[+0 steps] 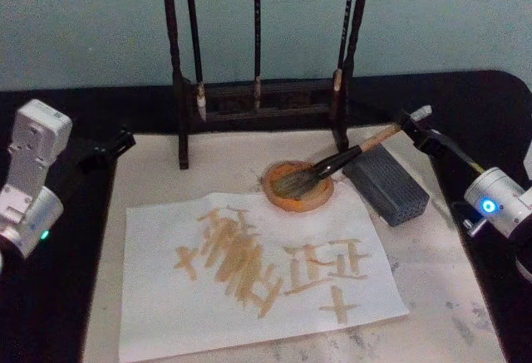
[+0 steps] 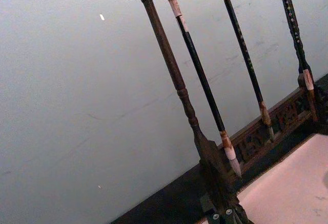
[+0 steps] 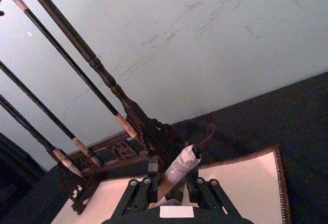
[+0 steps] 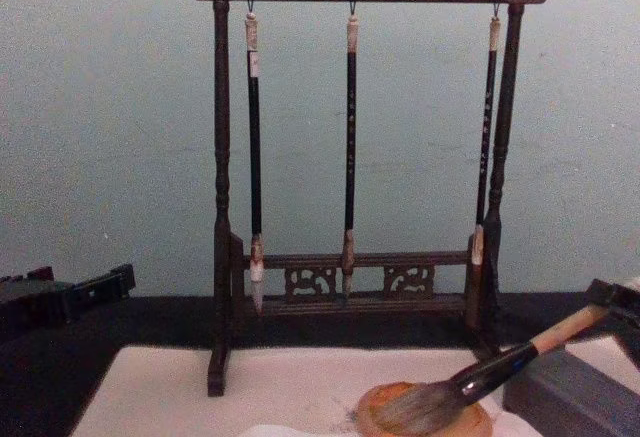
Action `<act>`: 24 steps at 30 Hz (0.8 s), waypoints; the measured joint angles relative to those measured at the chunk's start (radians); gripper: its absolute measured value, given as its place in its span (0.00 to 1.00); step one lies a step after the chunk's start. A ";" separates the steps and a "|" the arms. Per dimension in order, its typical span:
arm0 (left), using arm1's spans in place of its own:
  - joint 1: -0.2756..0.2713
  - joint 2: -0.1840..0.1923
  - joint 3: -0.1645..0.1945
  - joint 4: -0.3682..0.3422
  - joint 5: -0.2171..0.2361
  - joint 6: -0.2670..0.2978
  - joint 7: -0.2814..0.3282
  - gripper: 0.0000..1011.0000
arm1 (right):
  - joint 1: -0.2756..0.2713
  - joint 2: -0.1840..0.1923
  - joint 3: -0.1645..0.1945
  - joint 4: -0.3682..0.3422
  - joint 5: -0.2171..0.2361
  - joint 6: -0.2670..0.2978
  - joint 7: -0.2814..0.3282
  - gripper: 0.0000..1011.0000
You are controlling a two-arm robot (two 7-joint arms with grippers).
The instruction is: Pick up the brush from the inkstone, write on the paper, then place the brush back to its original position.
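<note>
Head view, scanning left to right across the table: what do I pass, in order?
Left claw → rack's left post → inkstone → right claw. The brush, paper and grey block each overlap some of these, so they are left out.

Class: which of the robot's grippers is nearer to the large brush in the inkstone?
Right. The right gripper grips the brush by its handle end; the left gripper is parked well away, beyond the left edge of the mat.

The black table [image 1: 125, 110] bears a pale mat [image 1: 158, 172] — on it the paper [image 1: 166, 296], inkstone [image 1: 299, 207], grey block [image 1: 386, 184] and brush rack [image 1: 258, 107].
</note>
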 joint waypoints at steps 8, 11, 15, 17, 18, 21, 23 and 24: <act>0.000 0.000 0.000 0.000 0.000 0.000 0.000 0.99 | 0.000 0.000 0.000 0.000 0.001 0.000 0.000 0.31; 0.000 0.000 0.000 0.000 0.000 0.000 0.000 0.99 | 0.000 0.000 0.000 0.000 0.001 0.000 0.000 0.30; 0.000 0.000 0.000 0.000 0.000 0.000 0.000 0.99 | 0.000 0.000 0.000 0.000 0.001 0.000 0.000 0.29; 0.000 0.000 0.000 0.000 0.000 0.000 0.000 0.99 | 0.000 0.000 0.000 0.000 0.001 0.000 0.000 0.29; 0.000 0.000 0.000 0.000 0.000 0.000 0.000 0.99 | 0.000 0.000 0.000 0.000 0.001 0.000 0.000 0.29; 0.000 0.000 0.000 0.000 0.000 0.000 0.000 0.99 | -0.003 0.000 0.002 -0.004 0.002 0.000 0.005 0.28; 0.000 0.000 0.000 0.000 0.000 0.000 0.000 0.99 | -0.009 0.001 0.004 -0.015 0.003 0.000 0.009 0.27; 0.000 0.000 0.000 0.000 0.000 0.000 0.000 0.99 | -0.012 0.003 0.005 -0.023 0.003 0.001 0.009 0.27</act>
